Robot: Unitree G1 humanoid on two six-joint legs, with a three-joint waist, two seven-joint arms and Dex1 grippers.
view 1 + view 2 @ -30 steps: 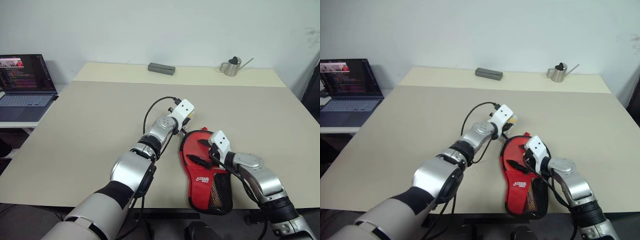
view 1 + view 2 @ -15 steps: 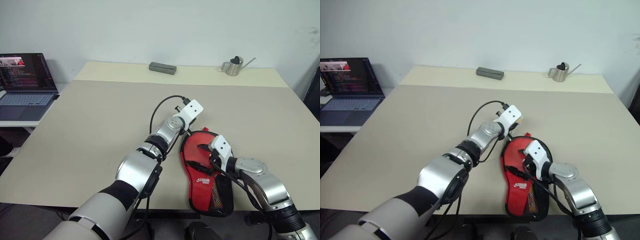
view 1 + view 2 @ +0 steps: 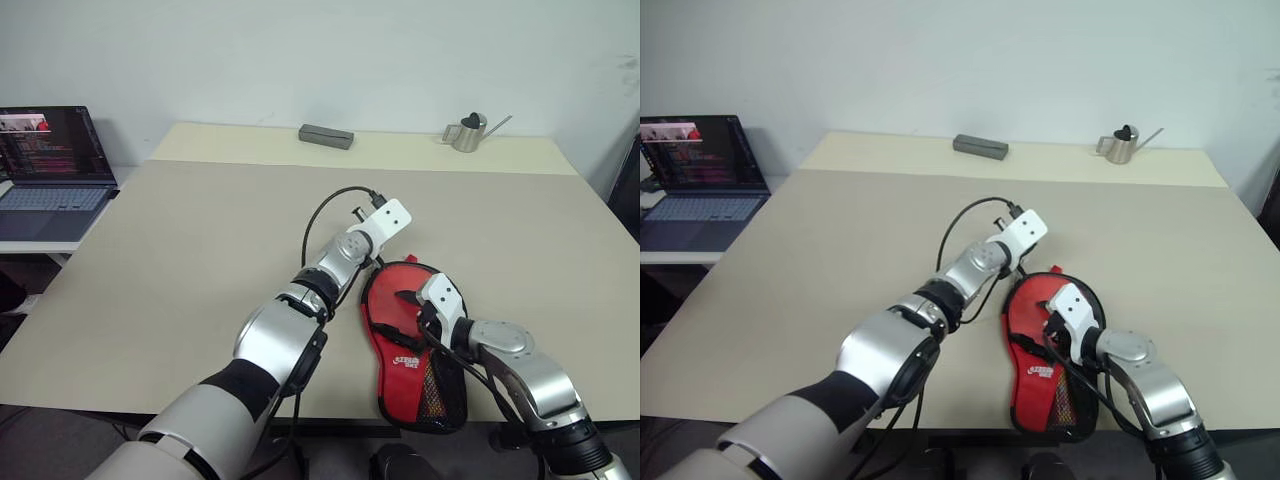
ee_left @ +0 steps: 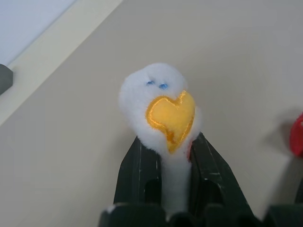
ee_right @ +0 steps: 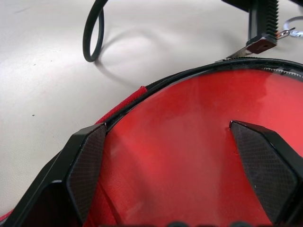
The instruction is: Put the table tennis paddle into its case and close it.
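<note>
Two grippers checked: L gripper (image 4: pixel 171 156), clamped on white plush zip charm (image 4: pixel 163 106), has shifted right along case (image 3: pixel 383 298) top; R gripper (image 5: pixel 175 156) spread wide over it. Zipping prob. underway.

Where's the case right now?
In the head views the case lies red side up near the table's front edge, right of centre, under the open right gripper and beside the left gripper.

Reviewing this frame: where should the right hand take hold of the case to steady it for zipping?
Probably the black-trimmed rim of the case at its round end, coming from above: it lies flat on the table, red side up, and the open right hand hovers there. Avoid the zip end, where the left hand is shut on a fluffy charm.
</note>
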